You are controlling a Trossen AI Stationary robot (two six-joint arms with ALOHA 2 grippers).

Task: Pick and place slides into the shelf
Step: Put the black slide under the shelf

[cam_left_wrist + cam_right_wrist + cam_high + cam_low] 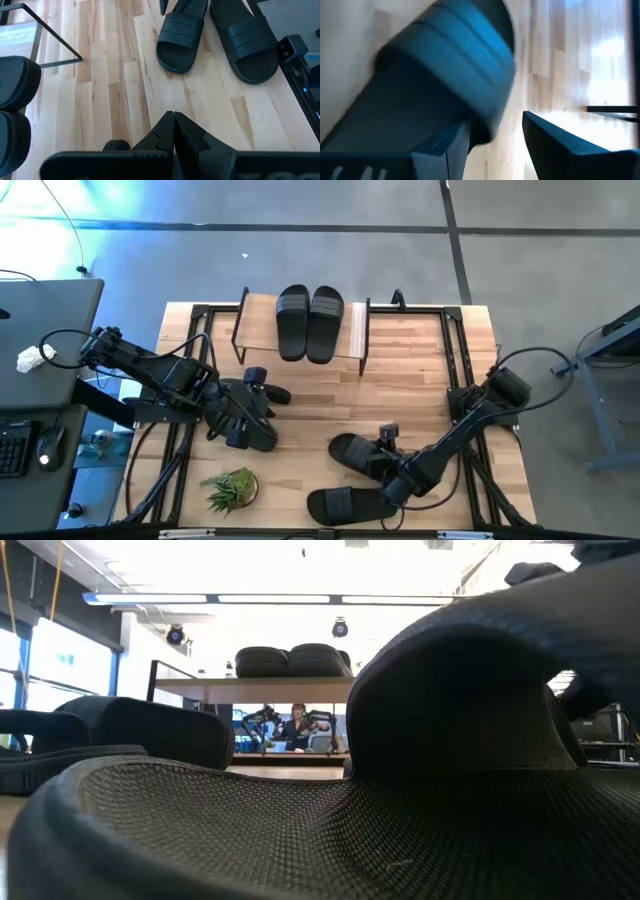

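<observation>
**On the worktop: right jaws spread at a slide, two slides on the shelf**

On the shelf (355, 330), at the far edge of the worktop (400, 380), you have two slides (309, 320) lying side by side on the top plank, touching. The low view shows the same pair on top, seen from table height.

Near the front edge, right of centre, you have two more slides. One (352, 452) lies angled, with your right gripper (392, 465) directly over it. The other (345, 505) lies just in front of it, close to the edge. In the right wrist view the jaws are spread, one finger (445, 147) against the slide's strap (465, 55), the other finger off to the side over bare wood. Whether the slide is off the wood, you cannot tell.

Your left gripper (174, 125) sits left of centre, jaws pressed together, holding nothing, pointing toward the two front slides.

A small plant (232, 488) stands at the front left.
</observation>
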